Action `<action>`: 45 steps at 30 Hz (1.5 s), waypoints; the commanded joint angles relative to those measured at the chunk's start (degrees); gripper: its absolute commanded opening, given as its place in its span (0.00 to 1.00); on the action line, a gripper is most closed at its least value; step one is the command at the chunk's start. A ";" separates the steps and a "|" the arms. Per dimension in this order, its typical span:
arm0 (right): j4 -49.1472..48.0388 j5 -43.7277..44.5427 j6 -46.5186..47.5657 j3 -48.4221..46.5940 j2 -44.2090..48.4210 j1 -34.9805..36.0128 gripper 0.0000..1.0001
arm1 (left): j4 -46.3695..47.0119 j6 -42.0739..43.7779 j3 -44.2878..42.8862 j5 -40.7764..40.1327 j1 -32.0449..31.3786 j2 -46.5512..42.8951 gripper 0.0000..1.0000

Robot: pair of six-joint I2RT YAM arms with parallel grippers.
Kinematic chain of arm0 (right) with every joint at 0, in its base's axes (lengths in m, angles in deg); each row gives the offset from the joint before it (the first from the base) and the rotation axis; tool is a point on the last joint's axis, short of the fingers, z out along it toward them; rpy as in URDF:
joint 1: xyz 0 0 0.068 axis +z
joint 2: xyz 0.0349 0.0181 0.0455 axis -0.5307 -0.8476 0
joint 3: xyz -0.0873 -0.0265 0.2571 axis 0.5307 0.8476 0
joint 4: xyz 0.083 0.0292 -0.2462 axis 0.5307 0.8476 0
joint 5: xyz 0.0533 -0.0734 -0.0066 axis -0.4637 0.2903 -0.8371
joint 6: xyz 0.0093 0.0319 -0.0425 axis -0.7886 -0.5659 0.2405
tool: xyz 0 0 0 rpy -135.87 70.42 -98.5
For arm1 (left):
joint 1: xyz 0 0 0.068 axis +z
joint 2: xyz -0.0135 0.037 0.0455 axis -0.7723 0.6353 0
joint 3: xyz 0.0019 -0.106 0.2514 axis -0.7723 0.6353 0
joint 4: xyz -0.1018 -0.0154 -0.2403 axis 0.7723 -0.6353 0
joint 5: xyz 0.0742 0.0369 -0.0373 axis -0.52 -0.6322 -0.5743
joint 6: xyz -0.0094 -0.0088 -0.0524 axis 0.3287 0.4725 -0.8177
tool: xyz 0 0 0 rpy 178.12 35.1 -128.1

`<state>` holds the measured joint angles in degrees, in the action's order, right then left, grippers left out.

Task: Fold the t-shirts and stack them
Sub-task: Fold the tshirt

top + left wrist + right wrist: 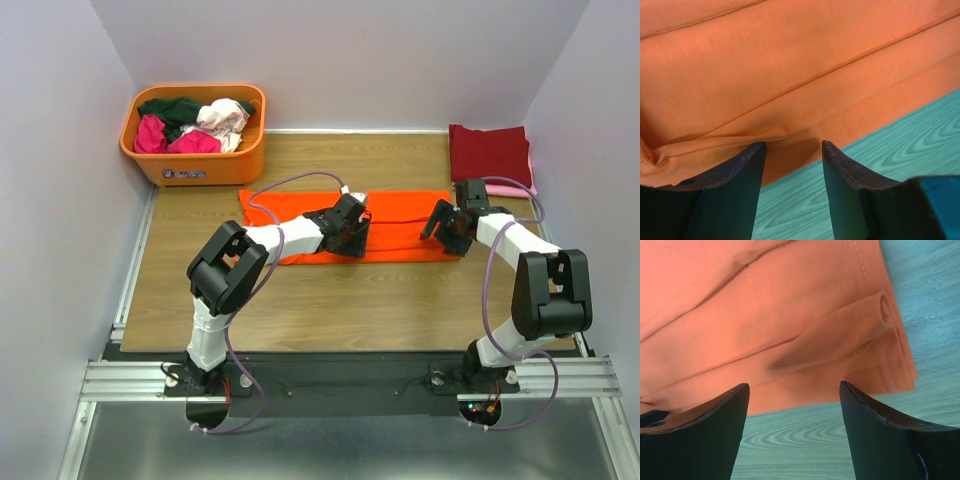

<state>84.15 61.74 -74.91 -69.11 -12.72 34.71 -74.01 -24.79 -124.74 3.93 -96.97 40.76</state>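
Note:
A bright orange t-shirt lies folded into a long strip across the middle of the table. My left gripper is open at the shirt's near edge around its middle; the orange cloth fills the left wrist view just past the fingertips. My right gripper is open at the shirt's near right corner, with the hemmed end in front of it. A folded dark red t-shirt lies on a pink one at the back right. Neither gripper holds anything.
An orange plastic tub at the back left holds dark green, magenta and whitish-pink shirts. White walls close in on the left, back and right. The wooden table shows bare between the shirt and the arm bases.

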 commanded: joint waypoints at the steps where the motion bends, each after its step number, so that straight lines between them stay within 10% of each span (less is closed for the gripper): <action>1: -4.75 -0.99 -2.90 0.64 0.92 -0.46 0.79 | 0.94 -1.79 -1.03 0.31 -0.34 -2.92 0.60; 45: -17.49 -1.34 -11.34 -4.71 -7.34 -0.37 0.79 | 2.26 -5.49 10.05 -3.39 -0.61 -14.00 0.60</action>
<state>70.38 59.75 -85.73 -69.85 -19.30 34.69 -72.39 -29.78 -115.43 1.09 -97.10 30.31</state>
